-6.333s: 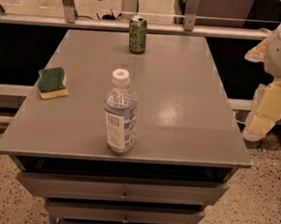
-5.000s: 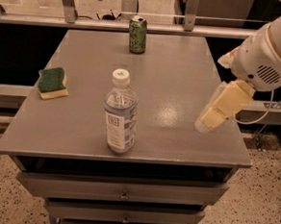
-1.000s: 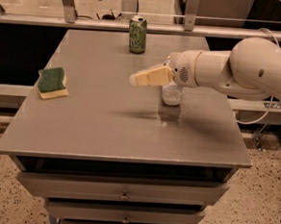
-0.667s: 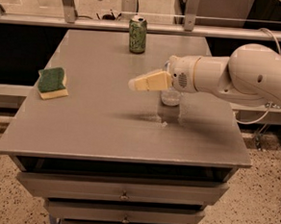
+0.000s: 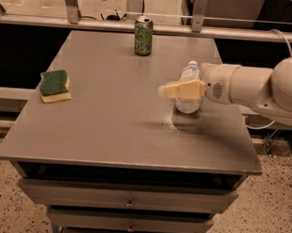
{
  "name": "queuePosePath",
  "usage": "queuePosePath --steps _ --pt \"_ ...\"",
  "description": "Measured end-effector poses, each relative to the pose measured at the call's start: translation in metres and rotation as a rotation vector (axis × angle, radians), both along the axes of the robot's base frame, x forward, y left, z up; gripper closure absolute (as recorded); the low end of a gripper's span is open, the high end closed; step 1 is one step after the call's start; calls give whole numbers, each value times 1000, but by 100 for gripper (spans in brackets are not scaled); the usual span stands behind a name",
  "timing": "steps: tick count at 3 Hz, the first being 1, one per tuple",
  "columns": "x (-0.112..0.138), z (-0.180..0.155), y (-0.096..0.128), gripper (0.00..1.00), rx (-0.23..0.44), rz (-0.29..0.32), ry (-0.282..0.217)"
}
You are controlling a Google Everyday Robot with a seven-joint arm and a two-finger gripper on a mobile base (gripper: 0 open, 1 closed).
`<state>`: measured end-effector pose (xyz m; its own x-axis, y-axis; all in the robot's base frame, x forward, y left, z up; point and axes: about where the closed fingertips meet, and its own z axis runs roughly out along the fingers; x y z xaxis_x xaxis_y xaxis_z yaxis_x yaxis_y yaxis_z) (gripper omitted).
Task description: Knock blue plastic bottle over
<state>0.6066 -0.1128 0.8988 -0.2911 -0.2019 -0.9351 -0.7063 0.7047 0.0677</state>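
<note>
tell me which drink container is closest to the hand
The blue plastic bottle, directly behind the hand over the right side of the table. The green can stands far off at the back edge.

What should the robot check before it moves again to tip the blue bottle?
1. Gripper close to the blue plastic bottle: ok, it reaches across right in front of it.
2. Bottle lying flat: cannot tell, the gripper hides its middle.
3. Green can out of the way: ok, upright at the far edge.
4. Sponge out of the way: ok, near the left edge.
5. Bottle safely on the table: ok, well inside the right side.
</note>
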Motion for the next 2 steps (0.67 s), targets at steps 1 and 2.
queuePosePath --steps 1,2 --pt "-2 14 -32 0 -10 -44 -42" --pt "-4 22 -43 0 -8 -64 -56"
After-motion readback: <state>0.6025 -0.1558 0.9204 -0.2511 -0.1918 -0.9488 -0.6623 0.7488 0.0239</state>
